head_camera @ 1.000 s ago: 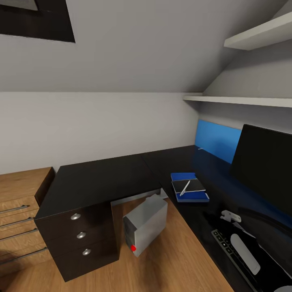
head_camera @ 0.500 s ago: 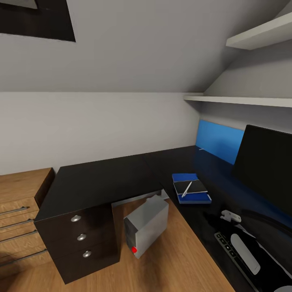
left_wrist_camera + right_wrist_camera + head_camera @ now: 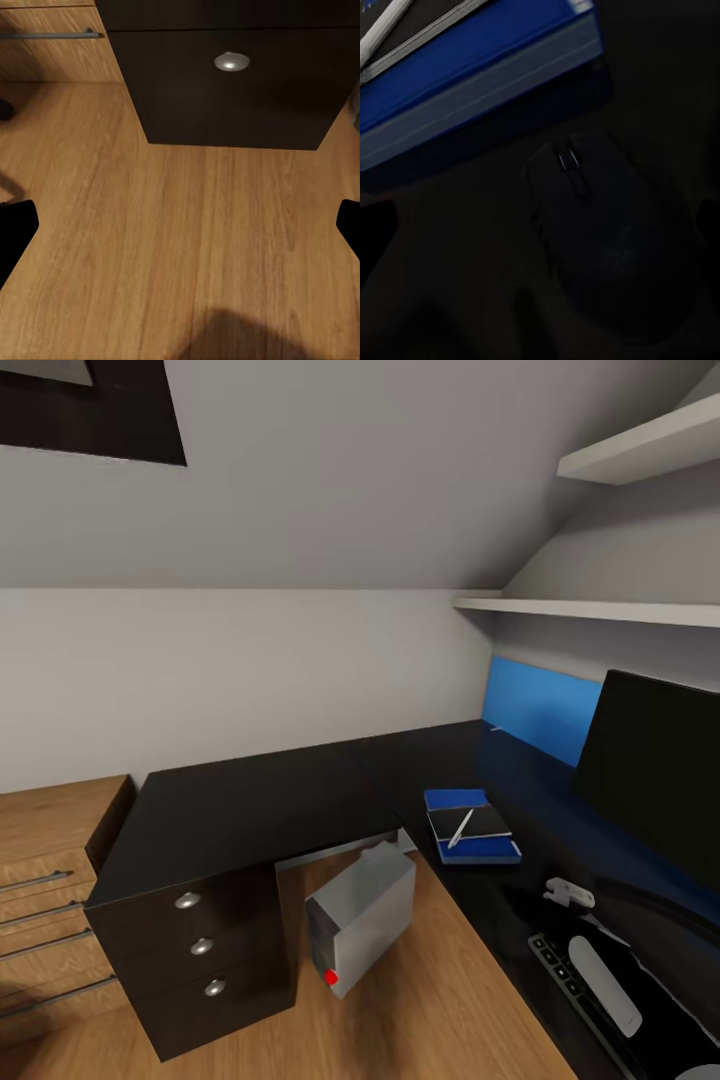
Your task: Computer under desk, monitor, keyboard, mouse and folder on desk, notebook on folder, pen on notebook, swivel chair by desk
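In the head view, the black L-shaped desk point(image 3: 250, 810) fills the middle of the room, and its three drawers point(image 3: 200, 945) with round silver knobs are all closed. To the left stands a light wooden drawer chest point(image 3: 50, 860), also closed, with long metal handles. The computer point(image 3: 362, 920) stands on the wooden floor point(image 3: 440, 1000) in the corner of the desk, partly under the desk top, tilted, with the red button low on its front. On the right wing of the desk lies the blue folder point(image 3: 472, 826); the dark notebook point(image 3: 470, 822) lies on top of it and the white pen point(image 3: 459, 826) lies on the notebook. The monitor point(image 3: 655, 780) stands on the desk at the right, in front of a blue wall panel point(image 3: 535, 705). The keyboard point(image 3: 580, 980) lies at the lower right edge, partly covered by the right arm point(image 3: 605, 980). Two white shelves point(image 3: 600, 605) hang on the wall above.

In the left wrist view, the left gripper point(image 3: 180, 225) is spread wide, its two dark fingertips point(image 3: 15, 232) at the sides, and it holds nothing. Below it are the wooden floor and the lowest desk drawer.

In the right wrist view, the mouse point(image 3: 607, 240) lies on the dark desk, just beside the edge of the folder. The right gripper point(image 3: 544, 225) is released, with its fingertips on both sides of the mouse and apart from it.
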{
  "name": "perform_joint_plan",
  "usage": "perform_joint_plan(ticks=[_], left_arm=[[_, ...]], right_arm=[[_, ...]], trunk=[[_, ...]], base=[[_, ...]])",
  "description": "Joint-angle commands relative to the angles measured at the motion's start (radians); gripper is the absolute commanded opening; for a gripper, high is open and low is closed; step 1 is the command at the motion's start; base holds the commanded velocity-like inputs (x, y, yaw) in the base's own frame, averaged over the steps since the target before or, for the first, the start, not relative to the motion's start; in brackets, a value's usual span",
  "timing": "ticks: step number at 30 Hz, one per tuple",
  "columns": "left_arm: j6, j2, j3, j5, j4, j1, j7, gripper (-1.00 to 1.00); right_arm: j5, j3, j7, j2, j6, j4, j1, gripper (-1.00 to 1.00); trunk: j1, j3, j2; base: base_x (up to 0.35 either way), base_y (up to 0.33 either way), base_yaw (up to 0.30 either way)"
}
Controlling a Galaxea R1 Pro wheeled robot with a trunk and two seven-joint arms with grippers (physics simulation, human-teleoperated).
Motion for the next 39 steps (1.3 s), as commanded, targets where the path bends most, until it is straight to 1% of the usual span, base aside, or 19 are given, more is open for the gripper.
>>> perform_joint_plan(ticks=[1, 16, 21, 25, 28, 30, 32, 33, 34, 35, 39], left_arm=[[-0.006, 0.001, -0.006, 0.011, -0.001, 0.000, 0.005, 1.00], [-0.006, 0.001, -0.006, 0.011, 0.000, 0.000, 0.005, 1.00], [-0.006, 0.001, -0.006, 0.011, 0.000, 0.000, 0.004, 1.00], [-0.006, 0.001, -0.006, 0.011, 0.000, 0.000, 0.004, 1.00], [-0.006, 0.001, -0.006, 0.012, 0.000, 0.000, 0.002, 1.00], [-0.006, 0.001, -0.007, 0.012, 0.000, 0.000, 0.001, 1.00], [-0.006, 0.001, -0.007, 0.012, 0.000, 0.000, 0.000, 1.00], [-0.006, 0.001, -0.007, 0.011, 0.000, 0.000, 0.000, 1.00], [-0.006, 0.001, -0.007, 0.011, 0.000, 0.000, 0.000, 1.00], [-0.006, 0.001, -0.007, 0.011, 0.000, 0.000, 0.000, 1.00], [-0.006, 0.001, -0.007, 0.012, 0.001, 0.000, 0.001, 1.00]], right_arm=[[-0.009, 0.003, -0.008, -0.001, 0.002, -0.002, 0.000, 1.00], [-0.006, 0.000, -0.009, -0.001, -0.005, -0.008, 0.000, 1.00], [-0.002, 0.001, -0.014, -0.001, -0.008, -0.061, 0.000, 1.00], [-0.001, 0.002, -0.019, 0.000, -0.009, -0.077, 0.000, 1.00], [0.002, 0.011, -0.069, 0.002, -0.010, -0.121, 0.011, 1.00], [0.006, 0.023, -0.131, 0.010, -0.011, -0.181, 0.036, 1.00], [0.013, 0.029, -0.169, 0.014, -0.013, -0.217, 0.050, 1.00], [0.026, 0.038, -0.208, 0.018, -0.014, -0.253, 0.066, 1.00], [0.035, 0.044, -0.228, 0.021, -0.015, -0.269, 0.075, 1.00], [0.058, 0.062, -0.267, 0.031, -0.016, -0.299, 0.091, 1.00], [0.113, 0.118, -0.341, 0.063, -0.016, -0.336, 0.112, 1.00]], trunk=[[-0.004, 0.002, 0.007], [-0.061, 0.049, 0.112], [-0.081, 0.065, 0.147], [-0.096, 0.078, 0.175], [-0.107, 0.087, 0.196], [-0.107, 0.087, 0.196], [-0.107, 0.087, 0.196], [-0.107, 0.087, 0.196], [-0.107, 0.087, 0.196], [-0.107, 0.087, 0.196], [-0.107, 0.087, 0.196]], base=[[0.000, 0.000, 0.000], [0.000, 0.000, 0.000], [0.000, 0.000, 0.000], [0.000, 0.000, 0.000], [0.000, 0.000, 0.000], [0.000, 0.000, 0.000], [0.000, 0.000, 0.000], [0.000, 0.000, 0.000], [0.000, 0.000, 0.000], [0.000, 0.000, 0.000], [0.000, 0.000, 0.000]])
